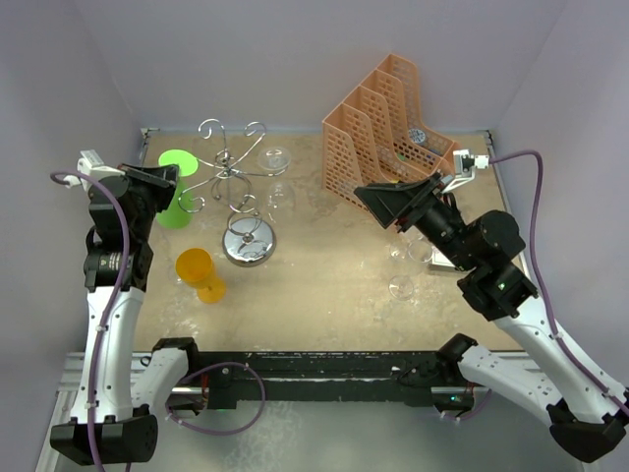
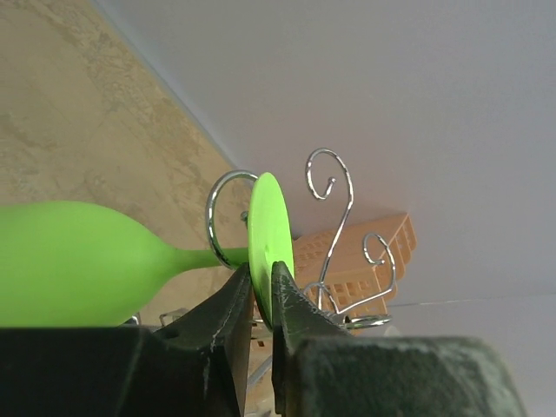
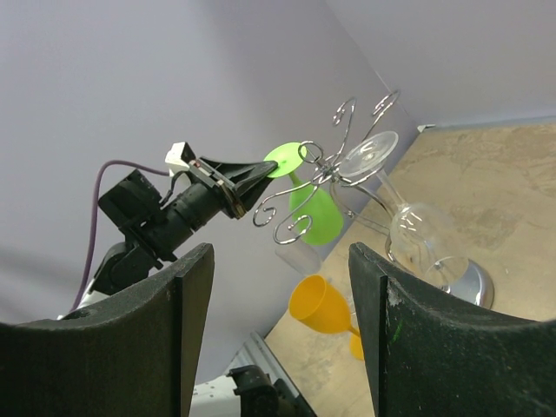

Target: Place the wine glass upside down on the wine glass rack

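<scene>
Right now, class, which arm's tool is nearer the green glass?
Left. The left tool pinches the green glass by its foot at the rack; the right tool hangs far off, beside the orange file holder.

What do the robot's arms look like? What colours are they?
The left arm and right arm are white low down and black higher up, built from chunky rounded pieces. A purple cable runs along each. The left gripper and right gripper are black wedges with two thick dark fingers. A small white box sits by each wrist.
</scene>
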You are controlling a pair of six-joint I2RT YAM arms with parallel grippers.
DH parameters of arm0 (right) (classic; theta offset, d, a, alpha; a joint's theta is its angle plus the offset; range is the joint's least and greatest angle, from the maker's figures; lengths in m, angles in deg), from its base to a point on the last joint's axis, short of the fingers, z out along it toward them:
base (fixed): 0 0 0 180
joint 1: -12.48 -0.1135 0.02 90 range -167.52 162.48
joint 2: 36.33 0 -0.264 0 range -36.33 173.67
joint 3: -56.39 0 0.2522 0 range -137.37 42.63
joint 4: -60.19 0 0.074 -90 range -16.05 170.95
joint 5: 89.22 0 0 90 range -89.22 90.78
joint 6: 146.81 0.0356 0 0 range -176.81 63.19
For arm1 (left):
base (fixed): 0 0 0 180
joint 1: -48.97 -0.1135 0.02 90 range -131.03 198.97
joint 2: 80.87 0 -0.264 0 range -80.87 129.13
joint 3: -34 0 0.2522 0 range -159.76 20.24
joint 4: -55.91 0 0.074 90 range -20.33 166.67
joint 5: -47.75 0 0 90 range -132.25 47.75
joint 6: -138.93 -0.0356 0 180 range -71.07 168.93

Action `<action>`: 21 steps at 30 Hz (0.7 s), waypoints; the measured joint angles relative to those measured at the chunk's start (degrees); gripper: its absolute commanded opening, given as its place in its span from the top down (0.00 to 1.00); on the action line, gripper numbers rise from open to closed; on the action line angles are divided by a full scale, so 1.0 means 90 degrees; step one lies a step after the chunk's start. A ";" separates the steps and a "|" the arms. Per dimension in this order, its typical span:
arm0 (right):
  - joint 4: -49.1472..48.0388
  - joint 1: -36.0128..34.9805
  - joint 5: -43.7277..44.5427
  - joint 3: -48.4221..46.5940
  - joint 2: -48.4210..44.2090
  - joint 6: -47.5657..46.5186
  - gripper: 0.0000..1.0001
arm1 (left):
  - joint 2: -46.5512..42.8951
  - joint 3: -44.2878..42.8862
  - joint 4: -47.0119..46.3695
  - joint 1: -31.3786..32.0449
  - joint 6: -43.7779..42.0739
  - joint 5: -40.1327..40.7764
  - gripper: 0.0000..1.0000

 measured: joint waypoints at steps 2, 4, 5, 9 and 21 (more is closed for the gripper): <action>0.0000 0.0000 -0.0019 0.0000 0.0002 0.0007 0.34 | -0.0002 0.0000 0.0102 0.0000 -0.0005 0.0044 0.88; 0.0000 0.0000 -0.0041 0.0000 0.0007 0.0010 0.34 | -0.0002 0.0000 0.0228 0.0000 -0.0022 0.0092 0.87; 0.0000 0.0000 -0.0049 0.0002 0.0007 0.0010 0.34 | -0.0002 0.0000 0.0294 0.0000 -0.0036 0.0114 0.85; -0.0015 0.0000 -0.0100 0.0000 0.0032 0.0019 0.35 | -0.0010 -0.0005 0.0474 0.0000 -0.0163 0.0189 0.76; 0.0070 0.0000 0.0010 0.0000 0.0134 0.0019 0.35 | -0.0129 -0.0515 0.1236 0.0000 -0.0629 0.0408 0.44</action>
